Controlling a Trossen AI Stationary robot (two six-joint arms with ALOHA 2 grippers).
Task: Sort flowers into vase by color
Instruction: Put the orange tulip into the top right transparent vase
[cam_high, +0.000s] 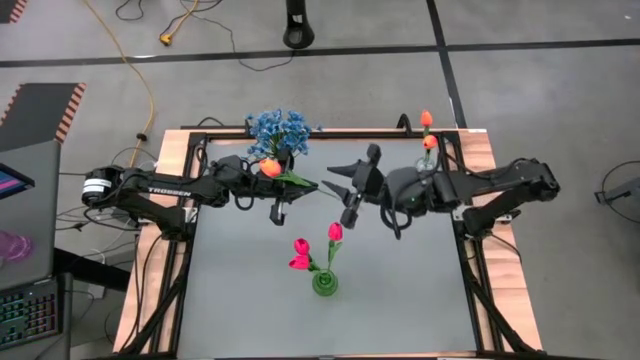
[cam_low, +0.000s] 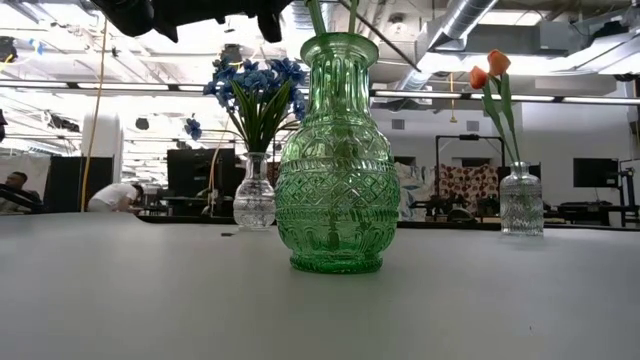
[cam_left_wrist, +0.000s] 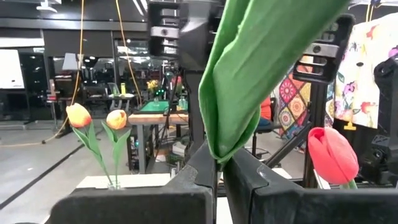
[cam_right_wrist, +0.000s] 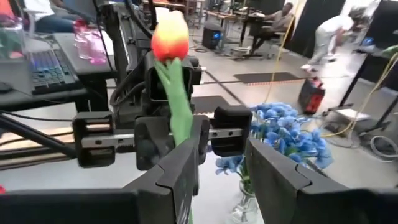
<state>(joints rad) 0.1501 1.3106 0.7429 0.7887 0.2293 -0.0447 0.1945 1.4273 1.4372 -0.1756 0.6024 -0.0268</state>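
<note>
My left gripper (cam_high: 318, 186) hovers over the table's middle, shut on an orange tulip (cam_high: 270, 168) whose blossom lies back over the left arm. My right gripper (cam_high: 342, 196) faces it from the right, open; in the right wrist view the tulip's stem (cam_right_wrist: 180, 118) runs down behind one of its fingers (cam_right_wrist: 180, 168). Blue blossoms (cam_high: 280, 130) stand in a clear vase (cam_low: 255, 195) at the far edge. Two orange tulips (cam_high: 428, 135) stand in another clear vase (cam_low: 520, 200) far right. Pink-red tulips (cam_high: 312, 250) stand in the green vase (cam_low: 335, 170) near the middle. My left gripper (cam_left_wrist: 221, 174) pinches the orange tulip's green leaf and stem (cam_left_wrist: 217, 146) between its two fingers, partway up the stem. The fingers point level toward the table's right. The tulip is lifted clear, and its blossom (cam_right_wrist: 170, 37) rises above and behind the fingers.
Dark rails frame the grey table (cam_high: 400, 300), with wooden edges outside them. The three vases stand well apart; the green one sits nearest the near edge. People and desks show in the room beyond the table.
</note>
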